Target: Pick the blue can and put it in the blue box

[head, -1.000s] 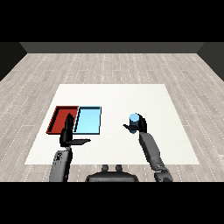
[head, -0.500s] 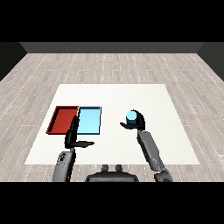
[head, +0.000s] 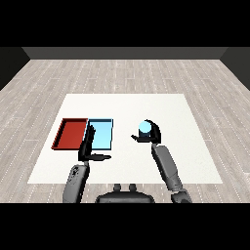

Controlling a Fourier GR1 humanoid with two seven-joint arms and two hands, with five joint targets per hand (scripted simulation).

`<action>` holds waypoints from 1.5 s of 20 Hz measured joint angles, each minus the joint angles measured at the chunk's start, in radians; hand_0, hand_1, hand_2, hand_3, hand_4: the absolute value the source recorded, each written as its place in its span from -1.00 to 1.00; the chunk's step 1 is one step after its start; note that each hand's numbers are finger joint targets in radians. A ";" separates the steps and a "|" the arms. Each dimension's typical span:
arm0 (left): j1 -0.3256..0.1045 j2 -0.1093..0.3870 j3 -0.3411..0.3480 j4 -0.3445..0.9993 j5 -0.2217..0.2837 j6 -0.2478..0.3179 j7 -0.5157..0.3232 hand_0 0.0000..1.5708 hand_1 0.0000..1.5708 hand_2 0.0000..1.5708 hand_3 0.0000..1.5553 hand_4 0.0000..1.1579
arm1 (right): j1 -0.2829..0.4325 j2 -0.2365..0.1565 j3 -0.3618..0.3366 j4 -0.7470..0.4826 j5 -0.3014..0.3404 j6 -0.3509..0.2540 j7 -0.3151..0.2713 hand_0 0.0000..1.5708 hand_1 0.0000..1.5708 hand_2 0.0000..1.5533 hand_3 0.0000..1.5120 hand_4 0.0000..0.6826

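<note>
The blue can (head: 145, 128) is held above the white table (head: 161, 107), right of the trays, with my right hand (head: 151, 135) shut on it; its pale blue top faces me. The light blue tray (head: 100, 133) lies left of the can, beside the red tray (head: 71, 133). My left hand (head: 88, 148) hovers over the near edge of the two trays, fingers straight and thumb pointing right, holding nothing.
Grey plank floor surrounds the table. The red tray lies toward the table's left edge, touching the light blue tray's left side.
My right hand has carried the blue can a little to the left, toward the trays. The left hand has moved to the right.
</note>
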 measured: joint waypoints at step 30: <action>-0.289 -0.002 -0.290 0.295 0.183 0.226 -0.006 -1.00 -1.00 -1.00 -1.00 -1.00 | -0.030 0.003 0.179 -0.100 -0.053 -0.078 0.045 0.81 0.81 0.87 0.81 0.63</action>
